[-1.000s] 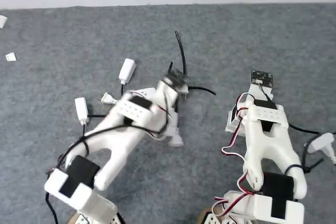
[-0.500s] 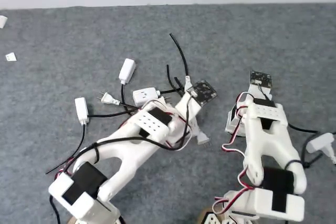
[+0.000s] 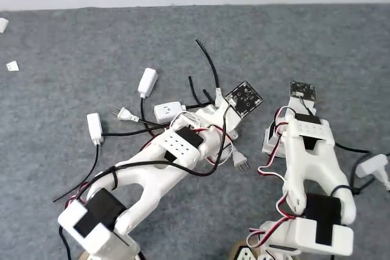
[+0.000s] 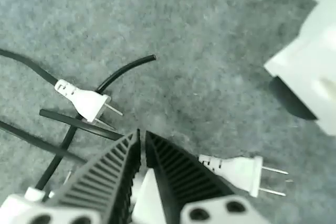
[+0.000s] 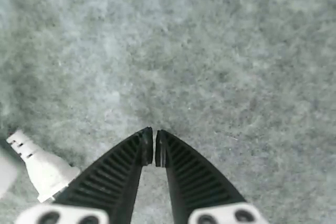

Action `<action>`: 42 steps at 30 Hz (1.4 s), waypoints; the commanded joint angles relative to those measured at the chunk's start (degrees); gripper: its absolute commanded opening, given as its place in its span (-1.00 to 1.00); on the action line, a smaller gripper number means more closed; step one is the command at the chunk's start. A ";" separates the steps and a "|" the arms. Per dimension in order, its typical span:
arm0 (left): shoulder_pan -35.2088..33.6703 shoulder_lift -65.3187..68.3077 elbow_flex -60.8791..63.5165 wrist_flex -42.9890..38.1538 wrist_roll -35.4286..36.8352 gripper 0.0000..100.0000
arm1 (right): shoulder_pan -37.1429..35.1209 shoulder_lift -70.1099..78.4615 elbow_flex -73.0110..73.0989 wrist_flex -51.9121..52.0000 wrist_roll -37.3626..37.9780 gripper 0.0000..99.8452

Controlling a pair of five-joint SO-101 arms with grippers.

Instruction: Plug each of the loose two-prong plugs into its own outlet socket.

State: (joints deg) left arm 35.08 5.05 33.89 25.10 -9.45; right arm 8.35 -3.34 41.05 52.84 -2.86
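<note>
The first plug (image 3: 239, 161) lay flat on the grey carpet (image 3: 304, 35), just beside the end of the left arm. Its two prongs pointed away from that arm. The second plug (image 3: 125, 114) lay on the other side of the same arm, with its prongs pointing to the left. The left socket (image 3: 94, 128) was near it but not touching. The middle socket (image 3: 167, 111) sat right next to the arm, and the top socket (image 3: 147, 82) lay a little farther up the carpet. All the plugs lay loose, apart from the sockets. A third plug (image 3: 375, 167) lay at the right edge, beside the right arm.

The left gripper (image 4: 142, 139) pointed down at the carpet between the first two plugs. Its fingers were almost together, with just a thin crack at the tips and a black cord held there. The right gripper (image 5: 153, 142) was pinched closed too, over bare carpet, holding nothing. A white piece (image 5: 42, 169) lay near it, and I could not tell if it was a plug or a socket. Black cables (image 3: 207, 59) curled over the carpet around the left arm.
</note>
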 commanded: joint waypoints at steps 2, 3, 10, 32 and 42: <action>-0.18 4.57 -6.64 0.18 1.85 -0.97 | 0.92 -0.40 -3.34 0.57 0.79 -0.98; -0.35 4.13 -7.60 1.85 4.04 -0.97 | 0.92 -0.40 -3.52 0.57 0.79 -0.98; -3.78 -4.75 -5.85 8.79 14.33 -0.97 | 0.84 -0.04 -3.87 0.57 0.79 -0.98; -2.02 1.14 -5.58 21.27 23.56 -0.73 | 0.84 0.04 -3.87 0.57 2.11 -0.98; -2.20 1.67 -5.32 27.25 29.63 -0.73 | 0.57 0.04 -3.87 0.40 2.37 -0.98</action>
State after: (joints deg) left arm 32.62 6.46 29.32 47.87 17.54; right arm 8.70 -2.99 40.97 52.84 -1.10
